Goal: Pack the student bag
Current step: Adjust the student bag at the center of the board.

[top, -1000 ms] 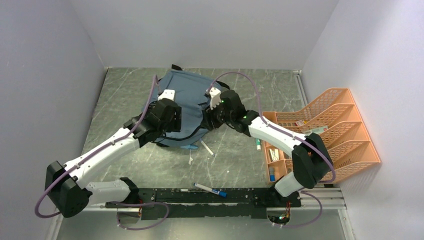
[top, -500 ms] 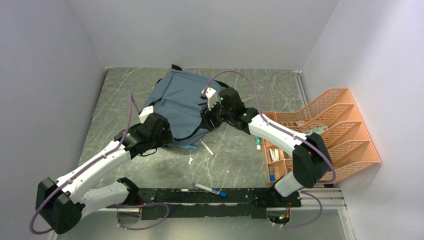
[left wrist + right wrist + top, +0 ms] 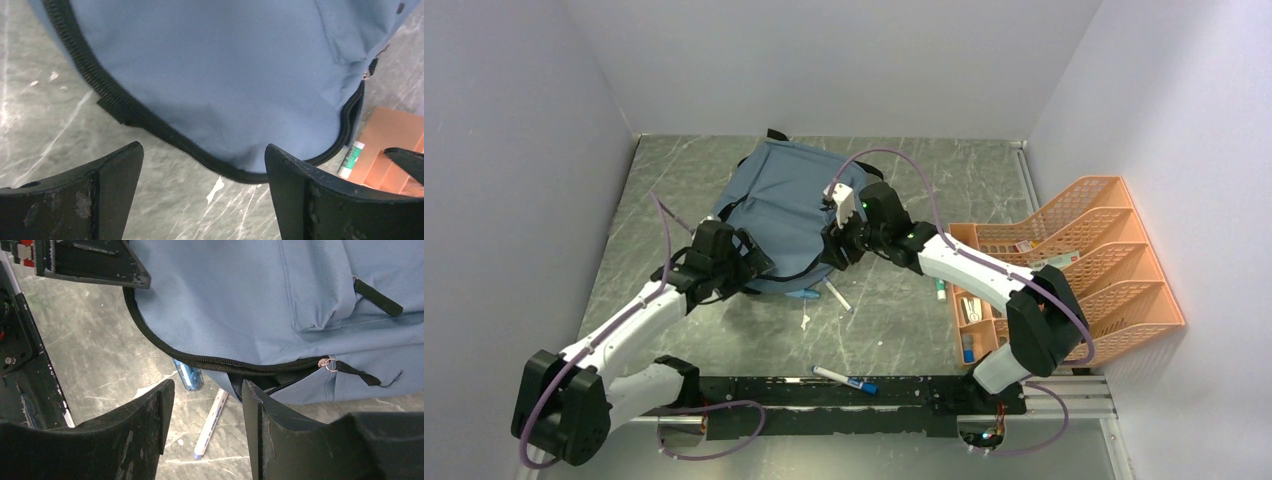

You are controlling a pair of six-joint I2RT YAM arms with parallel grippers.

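Observation:
The student bag [image 3: 784,205] is a grey-blue backpack lying flat at the table's middle back. My left gripper [image 3: 746,262] is open and empty, low at the bag's near-left edge; its wrist view shows the bag [image 3: 225,75] and its black zipper just beyond the gripper [image 3: 202,165]. My right gripper [image 3: 832,252] is open and empty at the bag's near-right edge. Its wrist view shows the gripper [image 3: 207,405] just short of the bag [image 3: 250,300], whose main zipper gapes a little beside the pull ring [image 3: 327,363].
A white pen [image 3: 837,296] and a blue object [image 3: 802,294] lie at the bag's near edge. A blue-capped marker [image 3: 844,379] lies by the front rail. An orange mesh tray rack [image 3: 1114,250] holding small items stands at the right, with a green-white tube [image 3: 940,289] beside it.
My left gripper has drawn back from on top of the bag to its near-left edge. My right gripper has shifted slightly left and nearer along the bag's edge.

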